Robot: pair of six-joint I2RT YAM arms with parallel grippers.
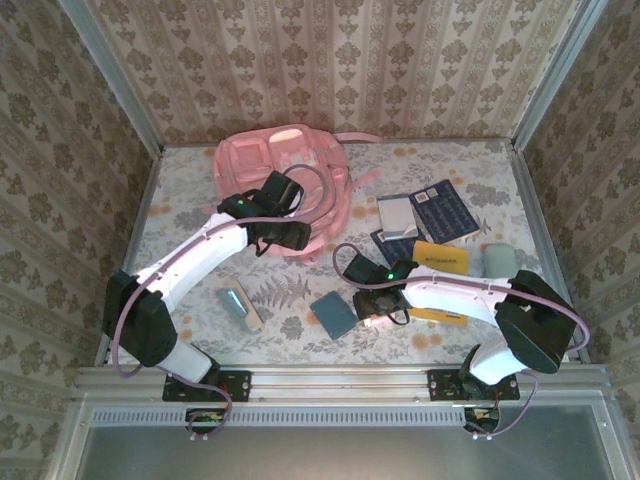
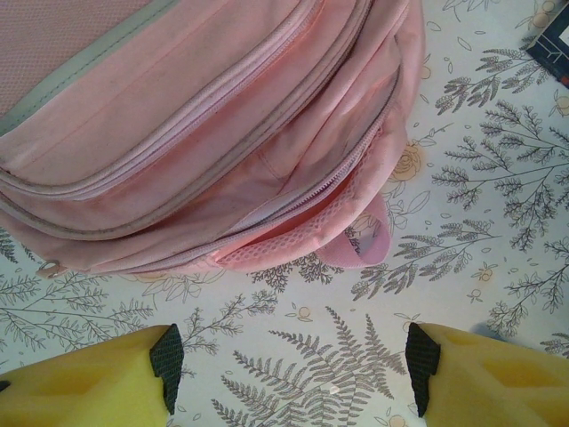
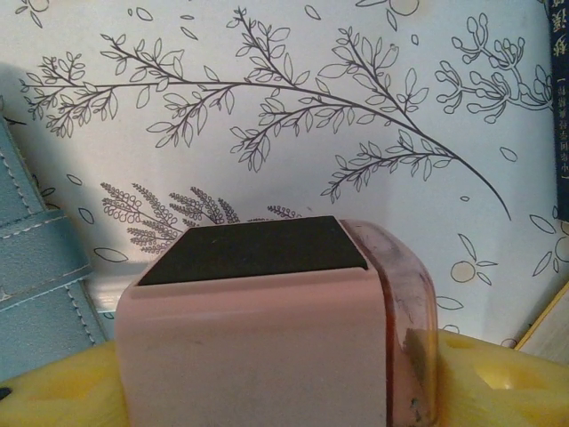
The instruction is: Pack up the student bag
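Observation:
The student bag (image 1: 285, 175) is a large pink backpack lying at the back left of the table, its zipped pockets (image 2: 196, 133) facing the left wrist camera. My left gripper (image 1: 275, 232) hangs just in front of the bag's near edge, and in the left wrist view it (image 2: 293, 365) is open over the bare tablecloth with nothing between its fingers. My right gripper (image 1: 375, 305) is low over the table near the front centre. It (image 3: 276, 374) is shut on a pink box (image 3: 258, 320) with a black top and a translucent side, and the yellow fingers (image 3: 498, 378) press against its flanks.
A blue wallet (image 1: 333, 313) lies just left of the right gripper. A yellow book (image 1: 440, 265), a dark blue notebook (image 1: 445, 210), a grey pad (image 1: 397, 213) and a pale teal item (image 1: 498, 260) lie at the right. A slim pale case (image 1: 238, 305) lies front left. Walls enclose the table.

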